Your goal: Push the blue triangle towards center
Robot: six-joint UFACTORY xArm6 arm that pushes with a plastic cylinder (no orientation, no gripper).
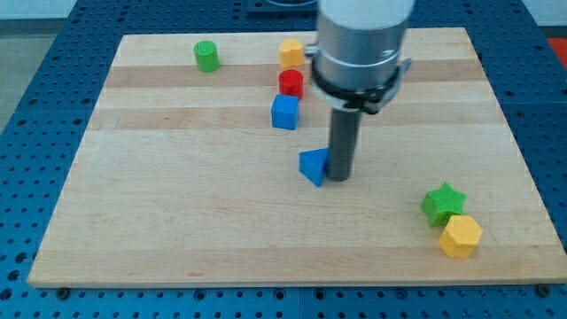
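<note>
The blue triangle (313, 166) lies near the middle of the wooden board (177, 213). My tip (339, 179) stands right against the triangle's right side, touching or nearly touching it. The dark rod rises from there to the grey arm body at the view's top.
A blue cube (284, 112) and a red cylinder (291, 83) sit above the triangle, with an orange block (291, 52) above them. A green cylinder (206, 56) is at the top left. A green star (443, 203) and a yellow hexagon (460, 236) sit at the bottom right.
</note>
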